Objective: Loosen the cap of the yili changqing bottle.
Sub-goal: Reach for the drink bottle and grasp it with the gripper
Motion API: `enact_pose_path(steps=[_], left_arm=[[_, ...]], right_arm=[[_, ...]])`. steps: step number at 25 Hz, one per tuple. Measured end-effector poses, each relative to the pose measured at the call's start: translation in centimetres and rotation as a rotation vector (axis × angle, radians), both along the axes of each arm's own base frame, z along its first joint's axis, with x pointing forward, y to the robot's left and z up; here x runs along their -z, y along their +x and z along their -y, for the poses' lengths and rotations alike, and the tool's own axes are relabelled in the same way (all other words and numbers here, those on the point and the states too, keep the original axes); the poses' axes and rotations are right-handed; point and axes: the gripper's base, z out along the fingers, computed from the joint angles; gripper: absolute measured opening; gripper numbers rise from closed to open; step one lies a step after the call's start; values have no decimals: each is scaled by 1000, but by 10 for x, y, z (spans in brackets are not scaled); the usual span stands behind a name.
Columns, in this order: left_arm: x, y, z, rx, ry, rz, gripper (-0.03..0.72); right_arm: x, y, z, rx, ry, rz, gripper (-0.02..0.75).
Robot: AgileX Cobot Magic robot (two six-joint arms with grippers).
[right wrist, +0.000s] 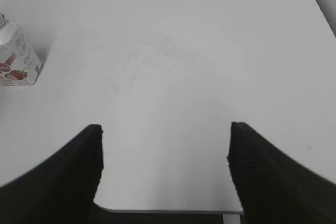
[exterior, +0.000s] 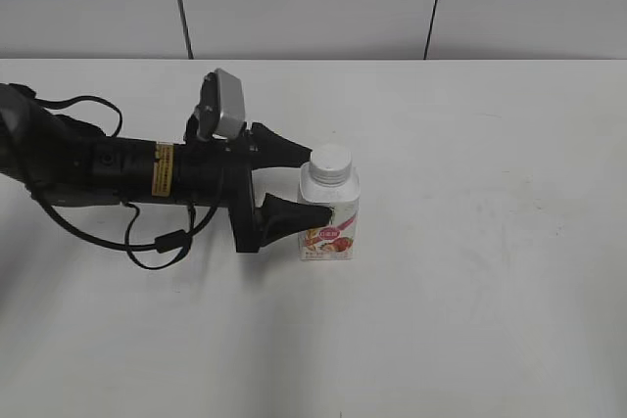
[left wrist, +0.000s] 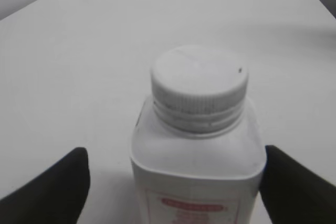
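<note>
The yili changqing bottle point(exterior: 331, 220) stands upright on the white table, its pink-red label facing the front. The white ribbed cap point(exterior: 330, 162) sits on its neck. My left gripper point(exterior: 315, 183) is open and straddles the bottle's body from the left, one finger behind it and one in front. In the left wrist view the bottle point(left wrist: 197, 156) and the cap point(left wrist: 199, 85) fill the middle between the fingers point(left wrist: 175, 153); the left finger stands apart, the right one is at the bottle's edge. My right gripper point(right wrist: 165, 127) is open and empty, far from the bottle point(right wrist: 18, 59).
The white table point(exterior: 490, 291) runs to a grey panelled wall at the back. A black cable point(exterior: 157, 242) loops under my left arm. The table's near edge point(right wrist: 168, 211) shows under my right gripper.
</note>
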Motion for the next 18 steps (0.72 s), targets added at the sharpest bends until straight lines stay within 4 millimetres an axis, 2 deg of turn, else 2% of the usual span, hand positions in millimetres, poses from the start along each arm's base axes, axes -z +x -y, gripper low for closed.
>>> enact_pose_path(steps=[7, 11, 15, 18], left_arm=[[4, -2, 4, 13, 17, -10, 583], [5, -2, 4, 16, 19, -10, 509], [5, -3, 4, 22, 20, -9, 411], [5, -3, 4, 22, 21, -8, 406]], right_arm=[[0, 0, 0, 0, 0, 0, 585], [-3, 2, 0, 0, 1, -3, 585], [-18, 16, -1, 2, 3, -25, 585], [-33, 34, -2, 2, 4, -82, 585]])
